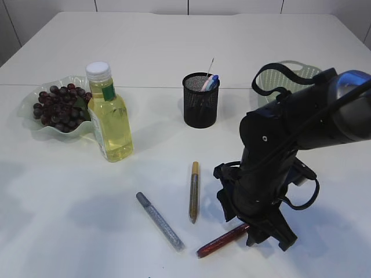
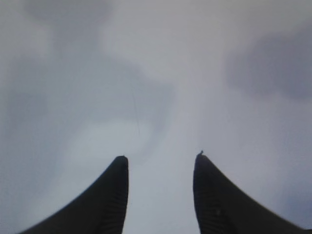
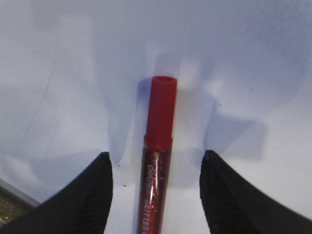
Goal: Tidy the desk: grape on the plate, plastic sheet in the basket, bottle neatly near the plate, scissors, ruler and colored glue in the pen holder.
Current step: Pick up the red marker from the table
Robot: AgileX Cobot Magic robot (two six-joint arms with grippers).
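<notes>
The right gripper [image 3: 155, 195] hangs wide over the red glue pen [image 3: 158, 165] – if it closes off-centre, the pen may roll away. Beyond lie the gold pen [image 1: 193, 191] and the pen holder [image 1: 200, 99]. The left gripper [image 2: 161, 195] gapes, holding nothing.

bare table [image 1: 69, 220] front-left, bottle [image 1: 110, 116] blocking plate [image 1: 35, 124]

You see a broad white table [image 1: 174, 52] filling almost the whole exterior view, matte and evenly lit, with soft grey shadows across it. Behind its far edge stands a pale wall [image 1: 145, 4] of panels split by thin dark vertical seams.
</notes>
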